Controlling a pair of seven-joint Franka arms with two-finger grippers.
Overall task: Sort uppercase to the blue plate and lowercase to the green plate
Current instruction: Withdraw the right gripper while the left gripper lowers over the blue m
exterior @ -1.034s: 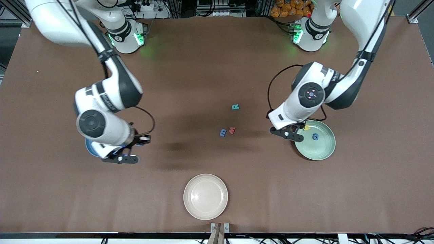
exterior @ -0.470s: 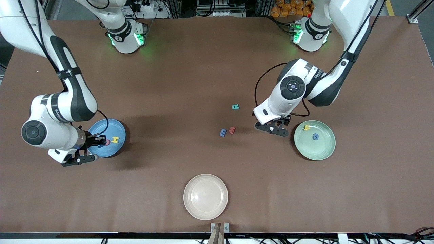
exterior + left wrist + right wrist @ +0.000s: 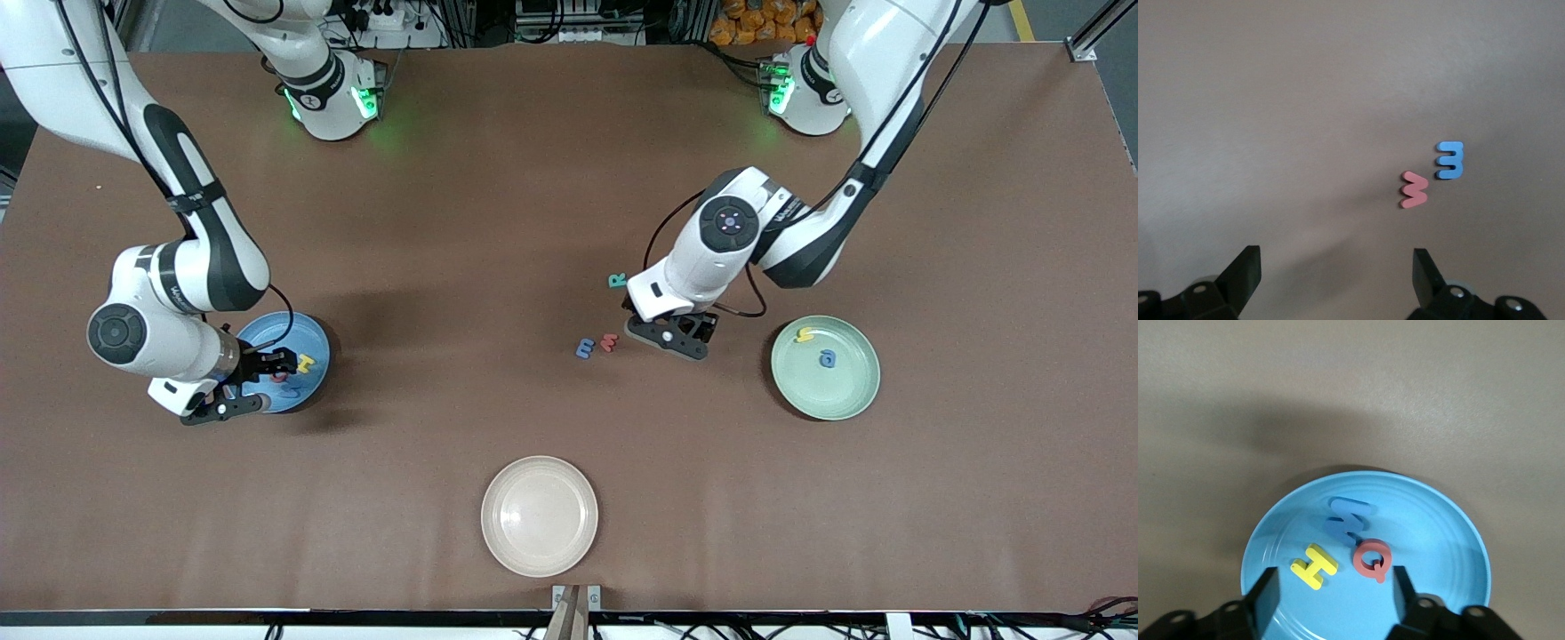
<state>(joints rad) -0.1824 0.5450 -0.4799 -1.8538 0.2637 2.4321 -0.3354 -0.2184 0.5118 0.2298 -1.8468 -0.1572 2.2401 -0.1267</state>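
Left claw (image 3: 669, 336) now beside red m (image 3: 609, 341) — spread wide.

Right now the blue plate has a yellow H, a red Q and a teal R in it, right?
Not quite. The third letter in the blue plate is a blue N, not the teal R, which lies on the table. The right wrist view shows it beside H and Q.

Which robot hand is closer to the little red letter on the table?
The left gripper. It hangs open right beside the red letter, toward the green plate. The right gripper is over the blue plate at the right arm's end.
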